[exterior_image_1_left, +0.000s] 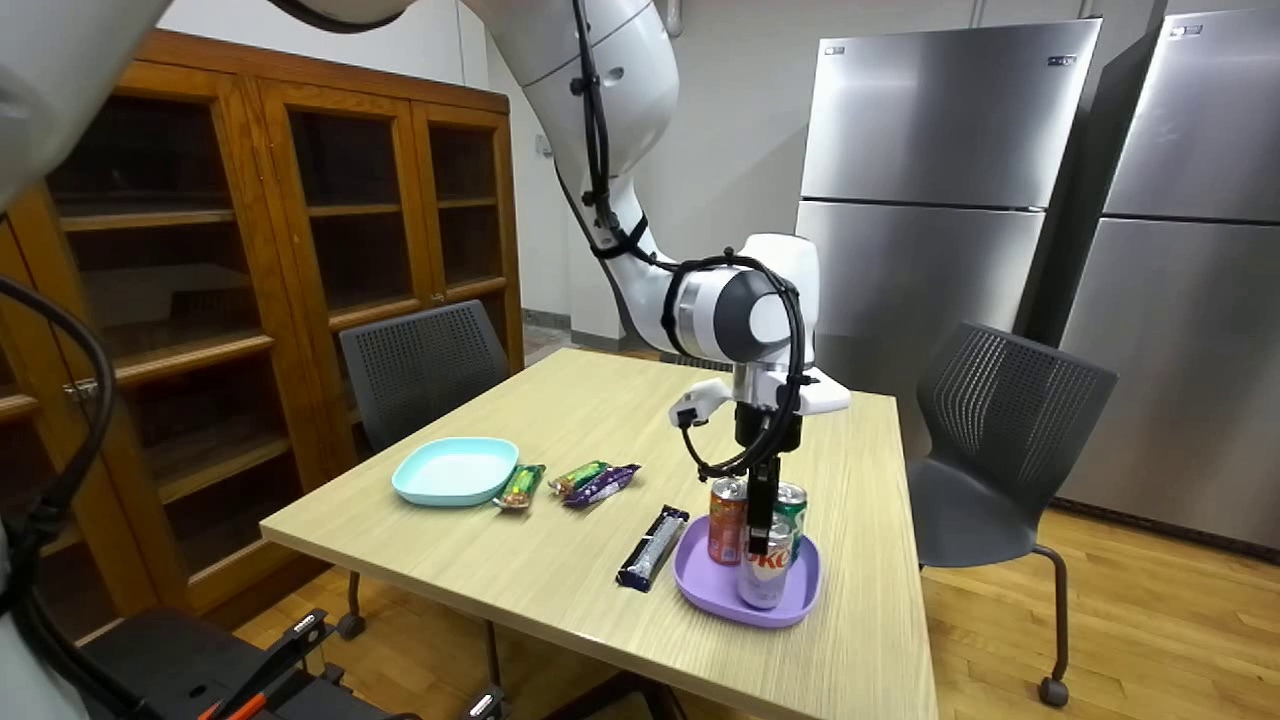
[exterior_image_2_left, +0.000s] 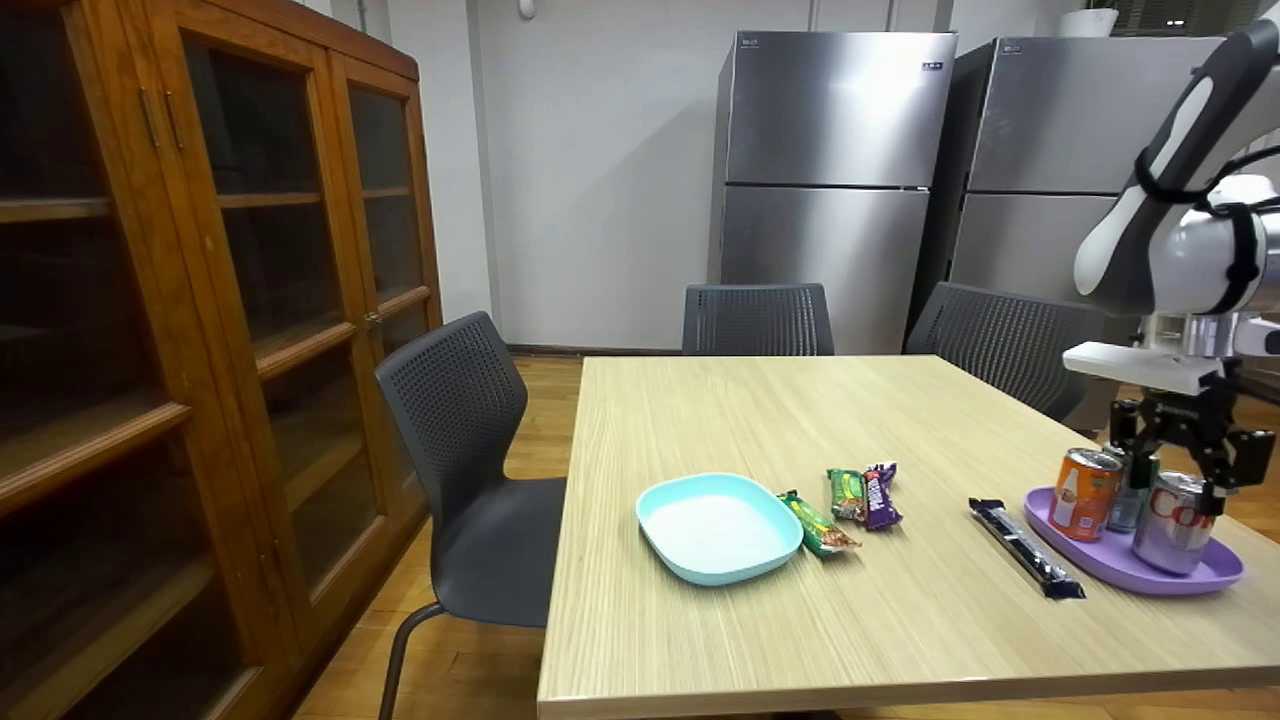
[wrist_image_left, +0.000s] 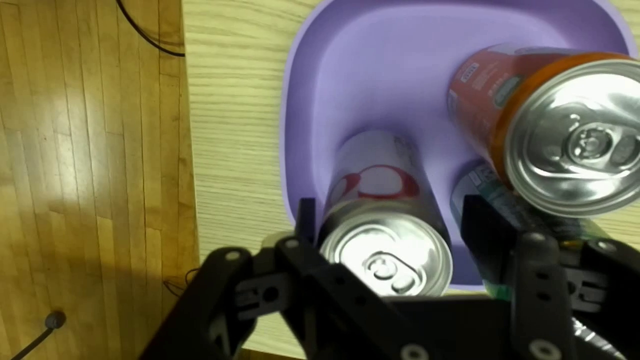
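My gripper (wrist_image_left: 390, 215) reaches down around the top of a silver Coke can (wrist_image_left: 375, 175), one finger on each side. A gap shows between the can and the right-hand finger (wrist_image_left: 482, 225) in the wrist view; the left-hand finger stands very close to it. The can is upright in a purple tray (wrist_image_left: 380, 75), beside an orange can (wrist_image_left: 570, 145) and a green can (wrist_image_left: 477, 192). The right-hand finger and the orange can partly hide the green one. In an exterior view, dark fingers (exterior_image_1_left: 762, 500) cover part of the Coke can (exterior_image_1_left: 765, 580).
A dark wrapped bar (exterior_image_2_left: 1025, 548) lies beside the tray (exterior_image_2_left: 1100, 567). Farther along the table (exterior_image_2_left: 760, 420) are a light blue plate (exterior_image_2_left: 715, 530), a purple-wrapped snack (exterior_image_2_left: 880, 500) and two green-wrapped ones (exterior_image_2_left: 820, 525). Chairs, a wooden cabinet and refrigerators stand around.
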